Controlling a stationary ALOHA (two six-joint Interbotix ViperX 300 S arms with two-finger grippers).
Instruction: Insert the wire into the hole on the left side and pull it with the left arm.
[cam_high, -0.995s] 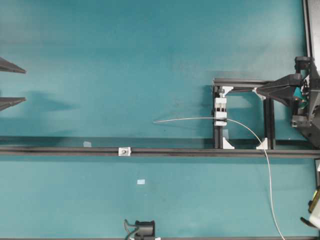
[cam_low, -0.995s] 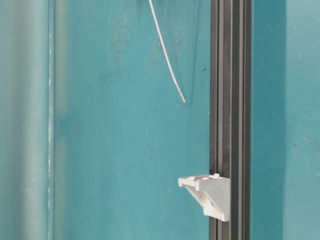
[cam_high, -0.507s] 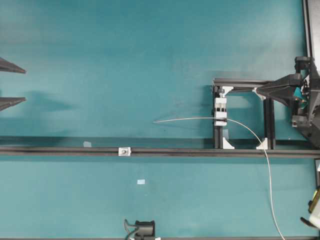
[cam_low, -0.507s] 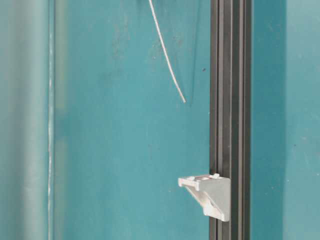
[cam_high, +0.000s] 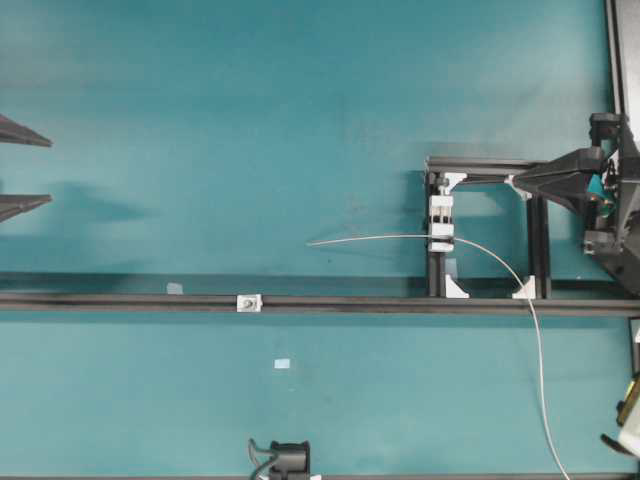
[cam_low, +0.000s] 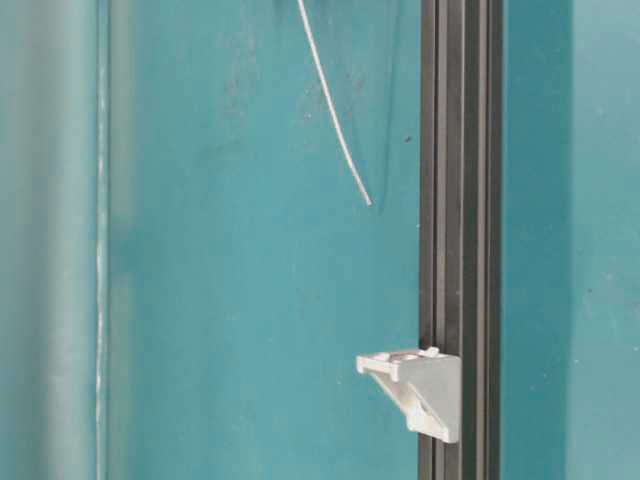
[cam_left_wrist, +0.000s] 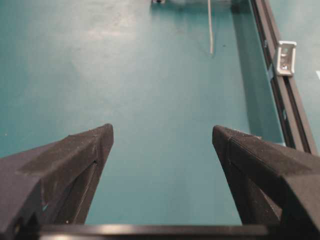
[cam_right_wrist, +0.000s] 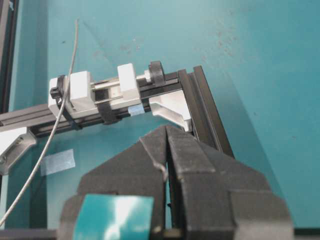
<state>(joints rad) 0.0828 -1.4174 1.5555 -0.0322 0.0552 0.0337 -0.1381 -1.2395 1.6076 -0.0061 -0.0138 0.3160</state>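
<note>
**A:** Overhead first. Zero change from a second back, same as the earlier shot in every detail. Wire (cam_high: 375, 238) already threaded through the white block (cam_high: 440, 222) on the black square frame (cam_high: 485, 165), free end poking out toward 9 o'clock, rest curving off toward 5 o'clock. Left gripper (cam_high: 22, 168) parked way over at 9 o'clock, well apart from the wire tip, fingers spread wide. Right gripper (cam_high: 520, 180) sitting at the frame's 3 o'clock side, closed up, nothing in it.

**B:** Agreed. Table-level: just the wire tip (cam_low: 345, 150) hanging in from 12 o'clock, beside the black rail (cam_low: 460, 240) with its white corner bracket (cam_low: 415, 390). Identical to before, no twitch.

**A:** Left wrist view: two fingers (cam_left_wrist: 75, 165) wide apart, bare mat between, wire end (cam_left_wrist: 210, 30) far off at 12 o'clock.

**B:** Right wrist: jaws pressed together, empty, wire (cam_right_wrist: 60, 115) crossing the block's (cam_right_wrist: 80, 90) 9 o'clock end.

**A:** So, insertion looks done, pull not started. Probably a pause before the left arm's reach.
</note>
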